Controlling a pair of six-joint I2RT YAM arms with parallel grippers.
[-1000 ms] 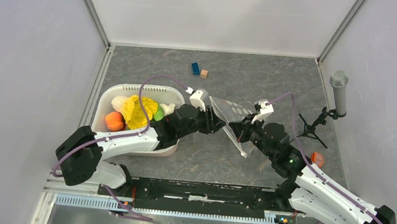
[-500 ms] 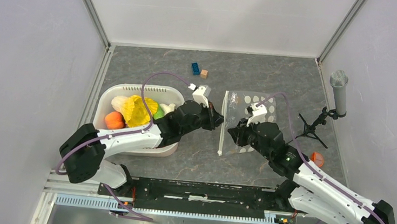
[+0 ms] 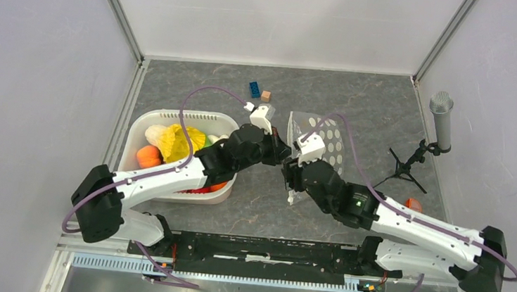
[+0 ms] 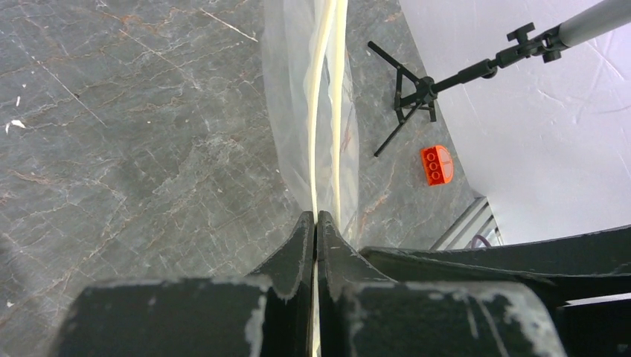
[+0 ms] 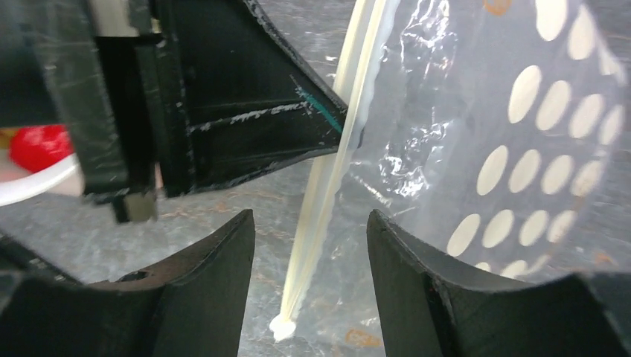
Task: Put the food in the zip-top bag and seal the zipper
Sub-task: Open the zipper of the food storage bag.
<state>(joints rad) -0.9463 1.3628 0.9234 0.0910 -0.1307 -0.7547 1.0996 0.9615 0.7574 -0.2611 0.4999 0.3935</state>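
Note:
The zip-top bag point(image 3: 327, 139), clear with white dots, lies right of centre with its mouth edge raised. Its zipper point(image 4: 325, 104) runs as a pale double strip straight into my left gripper point(image 4: 316, 217), which is shut on it. In the top view the left gripper point(image 3: 283, 153) sits at the bag's left edge. My right gripper point(image 5: 310, 223) is open, its fingers either side of the zipper's point(image 5: 327, 186) near end without touching it. The food point(image 3: 177, 143), including a crinkled yellow piece and a peach point(image 3: 147, 156), sits in the white basket point(image 3: 173, 115).
A blue brick point(image 3: 254, 89) and a small wooden cube point(image 3: 266, 96) lie at the back. A microphone point(image 3: 441, 119) on a black stand point(image 3: 402, 169) is at the right, with an orange piece point(image 3: 414, 204) on the floor near it.
My left gripper has shut on the zipper. My right gripper has let go of the bag, opened, and moved left to straddle the zipper's near end. The bag is now held up by my left gripper.

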